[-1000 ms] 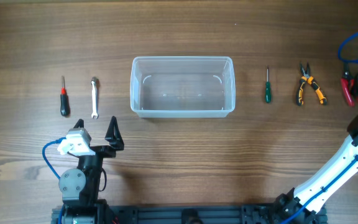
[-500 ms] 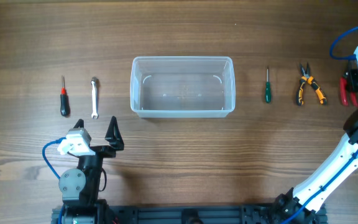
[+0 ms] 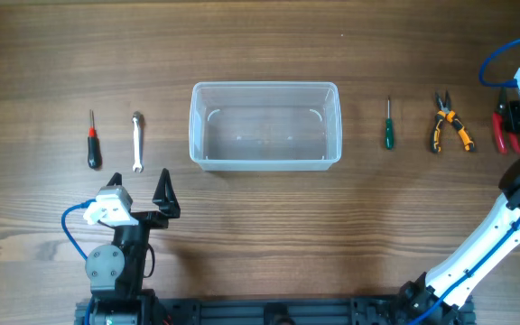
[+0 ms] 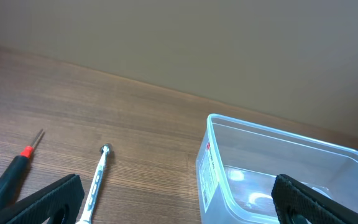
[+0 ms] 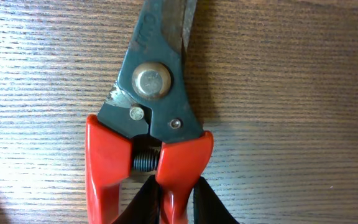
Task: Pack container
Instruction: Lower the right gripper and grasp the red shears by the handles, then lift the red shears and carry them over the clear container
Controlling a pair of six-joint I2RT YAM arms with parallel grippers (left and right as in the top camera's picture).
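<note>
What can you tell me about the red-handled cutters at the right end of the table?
The cutters lie flat on the wooden table. Dark, worn metal blades meet at a round pivot; a small spring sits between two red handles. The right gripper has its jaws closed around one handle.

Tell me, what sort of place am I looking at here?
Probably a robotics test bench: two robot arms stand at a wooden table, with a wrench, pliers and red-handled cutters lined up either side of a clear container.
</note>
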